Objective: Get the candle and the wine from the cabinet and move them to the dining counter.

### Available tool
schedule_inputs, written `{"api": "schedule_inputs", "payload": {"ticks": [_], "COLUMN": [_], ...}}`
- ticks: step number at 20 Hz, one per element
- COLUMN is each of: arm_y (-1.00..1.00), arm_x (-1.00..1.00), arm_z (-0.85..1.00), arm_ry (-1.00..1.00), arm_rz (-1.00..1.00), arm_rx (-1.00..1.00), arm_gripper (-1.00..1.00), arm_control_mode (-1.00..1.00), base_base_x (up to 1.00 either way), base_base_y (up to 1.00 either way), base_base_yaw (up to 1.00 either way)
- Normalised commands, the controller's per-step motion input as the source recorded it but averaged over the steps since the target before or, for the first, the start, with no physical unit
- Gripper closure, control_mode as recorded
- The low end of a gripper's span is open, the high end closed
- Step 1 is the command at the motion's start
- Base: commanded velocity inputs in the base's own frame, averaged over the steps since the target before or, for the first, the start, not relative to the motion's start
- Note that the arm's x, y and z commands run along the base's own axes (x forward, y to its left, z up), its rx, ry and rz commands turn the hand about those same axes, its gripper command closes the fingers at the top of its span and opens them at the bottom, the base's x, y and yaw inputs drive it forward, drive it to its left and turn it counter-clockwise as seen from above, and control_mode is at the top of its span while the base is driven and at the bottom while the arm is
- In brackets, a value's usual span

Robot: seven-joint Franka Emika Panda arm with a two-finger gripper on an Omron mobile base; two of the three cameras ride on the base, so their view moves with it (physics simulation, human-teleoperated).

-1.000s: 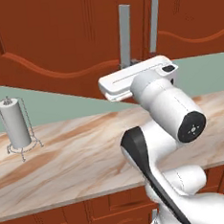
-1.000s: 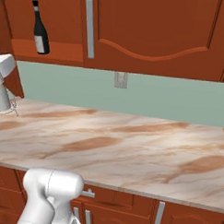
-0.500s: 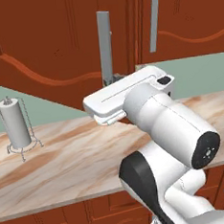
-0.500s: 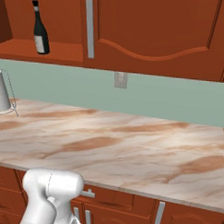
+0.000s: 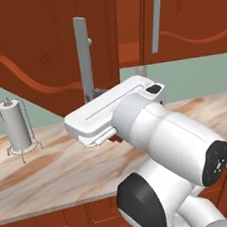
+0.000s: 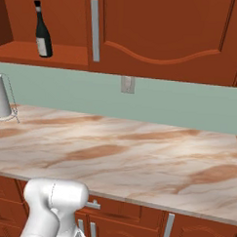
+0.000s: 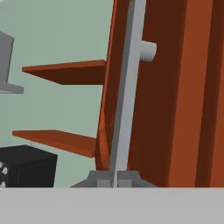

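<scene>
Left base view: cabinet [image 5: 56, 52] door swung out over the wall counter [image 5: 57, 169]; its lower arched edge hangs above the marble. Gripper [image 5: 92, 97] sits at the bottom end of the door's silver handle [image 5: 83, 54], jaws pinched shut on the bar. Paper-towel roll [image 5: 15, 126] on a wire stand stands off to the left, apart from the door. Counter surface in front of the arm is open marble. Second door to the right is shut, handle vertical.

Right base view: open cabinet compartment at upper left, wine [image 6: 42, 31] upright on the inner shelf, well away from the compartment's right wall. Pale label on the bottle, no text legible. Wall outlet [image 6: 127, 84] on the green backsplash below the shut doors. Broad open marble across the middle.

Hand view: handle bar [image 7: 127, 92] runs up between the fingertips [image 7: 99, 178], which are closed against it; standoff peg visible near top. Door face right of the bar, two shelf edges left.
</scene>
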Motion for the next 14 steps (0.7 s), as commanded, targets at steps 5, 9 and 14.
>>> {"api": "schedule_inputs", "payload": {"ticks": [5,9,14], "arm_y": [0.19,0.00,0.00], "arm_x": [-0.04,0.00,-0.06], "arm_z": [-0.03,0.00,0.00], "arm_ry": [0.05,0.00,0.00], "arm_rz": [0.04,0.00,0.00], "arm_rx": [0.00,0.00,0.00], "arm_gripper": [1.00,-1.00,-1.00], "arm_control_mode": [-1.00,-1.00,-1.00], "base_base_x": [0.00,0.00,0.00], "base_base_y": [0.00,0.00,0.00], "base_base_yaw": [0.00,0.00,0.00]}}
